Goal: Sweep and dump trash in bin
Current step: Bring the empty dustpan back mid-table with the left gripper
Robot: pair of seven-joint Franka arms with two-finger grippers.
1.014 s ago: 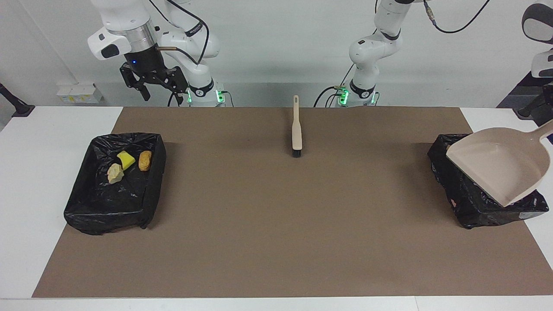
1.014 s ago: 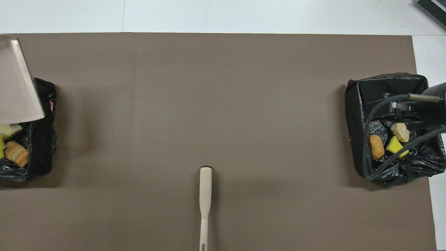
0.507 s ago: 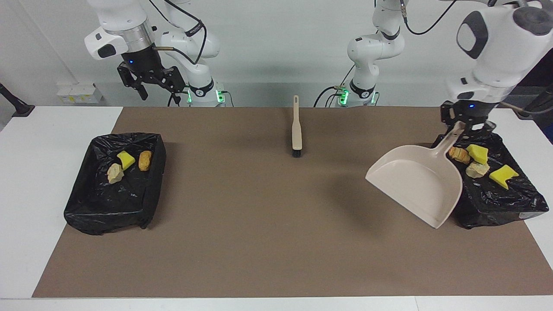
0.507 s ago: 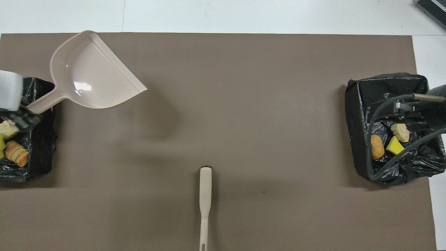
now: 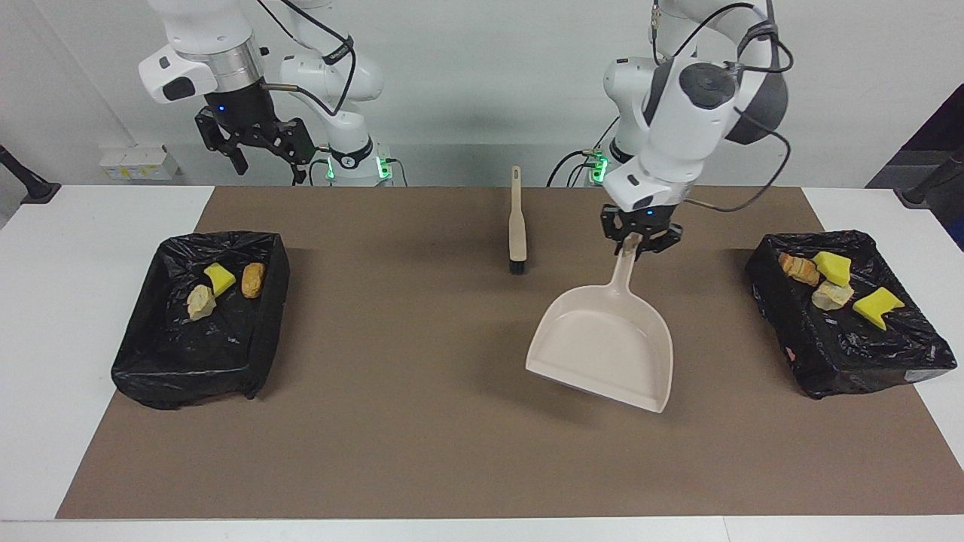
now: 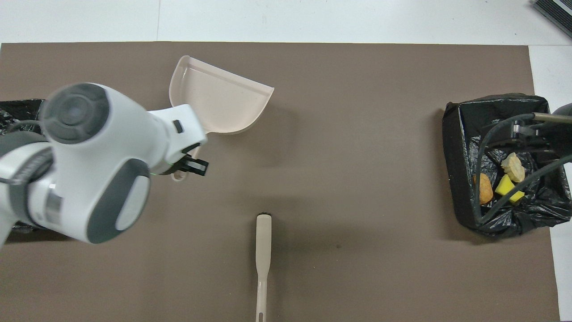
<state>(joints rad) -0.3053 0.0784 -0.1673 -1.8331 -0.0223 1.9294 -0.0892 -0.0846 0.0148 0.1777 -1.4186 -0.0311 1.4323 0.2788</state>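
Trash bins (image 5: 203,316) (image 5: 847,316) at three and nine o'clock now hold every sponge chunk (image 5: 877,307), so my left gripper (image 5: 640,242), pinching the emptied dustpan (image 5: 602,346) handle, has swung it back mid-mat, while my right gripper (image 5: 252,147) waits spread; dumping looks done.

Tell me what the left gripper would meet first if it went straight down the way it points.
The left gripper points down, shut on the dustpan handle. Going straight down, the pan's lip would probably meet the brown mat first, since no trash lies under it; its height above the mat is hard to judge.
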